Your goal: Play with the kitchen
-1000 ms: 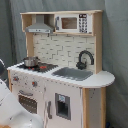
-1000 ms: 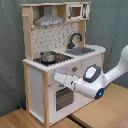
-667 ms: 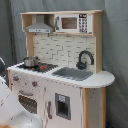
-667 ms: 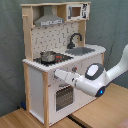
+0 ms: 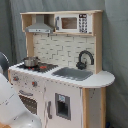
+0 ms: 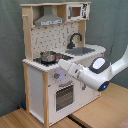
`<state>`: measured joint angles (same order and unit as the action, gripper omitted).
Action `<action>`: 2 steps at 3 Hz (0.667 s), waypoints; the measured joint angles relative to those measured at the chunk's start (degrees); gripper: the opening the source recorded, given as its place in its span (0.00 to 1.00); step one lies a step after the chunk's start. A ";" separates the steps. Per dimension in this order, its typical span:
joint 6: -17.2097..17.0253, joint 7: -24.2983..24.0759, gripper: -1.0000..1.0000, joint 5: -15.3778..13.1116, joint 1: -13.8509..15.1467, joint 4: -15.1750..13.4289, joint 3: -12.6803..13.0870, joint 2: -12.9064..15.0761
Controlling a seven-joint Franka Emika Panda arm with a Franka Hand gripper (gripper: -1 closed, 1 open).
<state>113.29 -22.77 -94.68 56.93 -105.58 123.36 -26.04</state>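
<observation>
Kitchen (image 6: 60, 60): stood upright on a wooden floor (image 6: 100, 112) before a grey curtain (image 5: 115, 50), its long axis vertical; its front, with oven and knobs, faced the second exterior view's lower right.
Arm (image 6: 102, 72): white, reached in from the second exterior view's right edge across the kitchen's front; in the first exterior view only a white curved part showed at the lower left (image 5: 12, 107).
Open room: bare floor lay in front of the kitchen and toward the second exterior view's right; the curtain stood close behind.
Bench (image 5: 97, 80): white top with a rounded end at the first exterior view's right, overhanging the cabinet.
Range hood (image 5: 40, 26): grey, above the stovetop.
Sink (image 5: 74, 73): grey, set in the bench, black faucet (image 5: 85, 59) behind it.
Pot (image 5: 30, 62): metal, on the stovetop.
Hand (image 6: 62, 66): near the kitchen's front edge level with the stovetop, above the knobs; whether wide or narrow, I cannot tell.
</observation>
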 joint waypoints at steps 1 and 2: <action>-4.40 -0.03 1.00 -2.64 -0.38 0.65 -0.02 2.73; -4.73 -1.21 1.00 0.15 -0.28 5.65 -0.01 3.23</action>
<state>108.57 -23.98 -94.54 56.65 -99.93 123.35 -22.82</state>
